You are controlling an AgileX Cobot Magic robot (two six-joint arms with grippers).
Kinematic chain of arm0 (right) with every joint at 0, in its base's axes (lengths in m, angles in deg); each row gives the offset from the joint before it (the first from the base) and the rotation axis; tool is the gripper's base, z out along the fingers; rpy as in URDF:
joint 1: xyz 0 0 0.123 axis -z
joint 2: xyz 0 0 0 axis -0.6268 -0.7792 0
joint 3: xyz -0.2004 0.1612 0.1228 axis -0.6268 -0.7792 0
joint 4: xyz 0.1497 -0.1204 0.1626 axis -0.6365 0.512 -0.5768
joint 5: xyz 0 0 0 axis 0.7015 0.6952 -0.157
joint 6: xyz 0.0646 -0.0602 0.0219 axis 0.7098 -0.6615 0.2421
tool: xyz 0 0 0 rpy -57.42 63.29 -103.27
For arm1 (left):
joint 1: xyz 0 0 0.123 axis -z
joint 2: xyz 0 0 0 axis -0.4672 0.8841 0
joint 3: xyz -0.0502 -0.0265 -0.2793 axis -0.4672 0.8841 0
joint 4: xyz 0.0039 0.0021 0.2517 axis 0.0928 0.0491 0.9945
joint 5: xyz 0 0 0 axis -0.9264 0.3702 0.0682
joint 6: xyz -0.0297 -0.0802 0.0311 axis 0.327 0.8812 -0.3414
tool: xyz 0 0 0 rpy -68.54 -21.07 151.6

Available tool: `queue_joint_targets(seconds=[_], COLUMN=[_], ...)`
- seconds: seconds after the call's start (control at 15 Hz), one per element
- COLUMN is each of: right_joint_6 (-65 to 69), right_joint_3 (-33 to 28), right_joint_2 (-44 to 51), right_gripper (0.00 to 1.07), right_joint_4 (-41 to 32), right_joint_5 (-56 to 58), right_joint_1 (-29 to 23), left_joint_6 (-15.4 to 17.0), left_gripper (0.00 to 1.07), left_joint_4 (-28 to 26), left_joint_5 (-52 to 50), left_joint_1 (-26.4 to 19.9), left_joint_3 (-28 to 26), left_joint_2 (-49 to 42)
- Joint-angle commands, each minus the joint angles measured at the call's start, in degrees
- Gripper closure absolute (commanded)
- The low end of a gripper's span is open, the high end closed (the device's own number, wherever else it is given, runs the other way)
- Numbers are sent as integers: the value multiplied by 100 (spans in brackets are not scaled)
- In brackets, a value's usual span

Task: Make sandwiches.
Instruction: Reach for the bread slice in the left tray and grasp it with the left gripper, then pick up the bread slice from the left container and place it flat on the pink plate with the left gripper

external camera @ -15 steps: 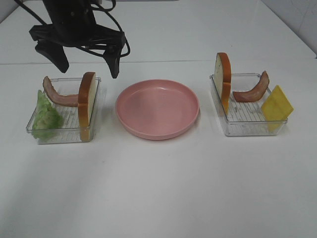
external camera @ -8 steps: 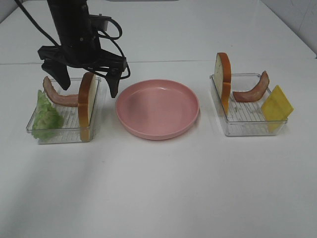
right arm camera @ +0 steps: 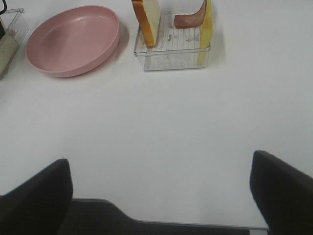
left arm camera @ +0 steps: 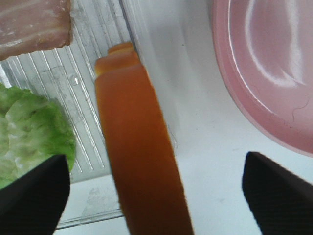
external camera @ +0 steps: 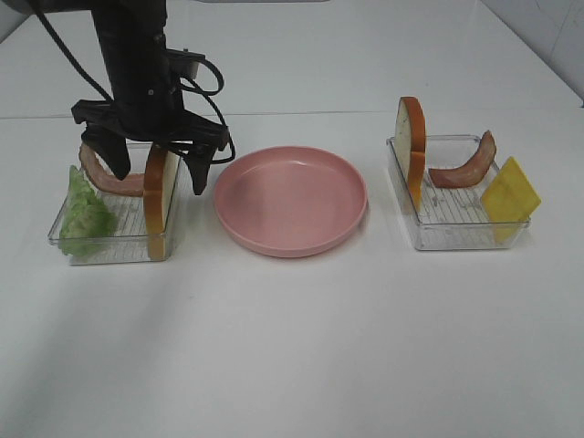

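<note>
Showed a plain white tabletop [external camera: 301, 347], dark strip [right arm camera: 146, 227] past its edge. Bore the bread unstacked: white bread slice with orange-brown crust [external camera: 160, 205], upright in the clear rectangular plastic tray [external camera: 119, 251] at nine o'clock of the round pink plate [external camera: 290, 199]; another slice [external camera: 412, 151] in the three-o'clock tray [external camera: 456, 233]. Found left gripper [external camera: 157, 175] fingers wide astride the nine-o'clock slice, clear of it; right gripper [right arm camera: 159, 191] fingers wide, empty.

The exterior high camera is looking down from the near side over the whole bench [external camera: 292, 347]. The left wrist camera is hovering close above the left bread slice [left arm camera: 142, 161], the right one is viewing from well back, and all are sharing the pink plate [external camera: 290, 192].
</note>
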Motion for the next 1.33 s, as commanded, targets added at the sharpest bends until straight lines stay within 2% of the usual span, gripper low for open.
queue_joint_targets(seconds=[0.07, 0.13, 0.27, 0.8, 1.07, 1.13, 1.33], right_joint_6=[-52, -52, -52, -52, -52, -52, -52], right_joint_3=[-23, -23, -23, -23, -23, -23, -23], right_joint_2=[183, 183, 183, 183, 183, 183, 183], right_gripper=[14, 14, 14, 14, 14, 14, 14], right_joint_4=[-23, -23, -23, -29, -46, -40, -40], right_joint_5=[-40, -40, -40, -40, -40, -46, -46], right_joint_1=[17, 17, 17, 17, 17, 17, 17], left_joint_6=[-17, -23, 29, 132, 166, 149, -218], left_gripper=[66, 89, 107, 107, 107, 107, 107], left_joint_4=[86, 103, 115, -52, -458, -636, -1627], left_joint_5=[435, 447, 435, 516, 567, 544, -115], left_joint_1=[0, 0, 0, 0, 0, 0, 0], left_joint_3=[-17, -17, -17, -17, -332, -453, -521], left_joint_2=[23, 23, 23, -57, -968, -1037, -859])
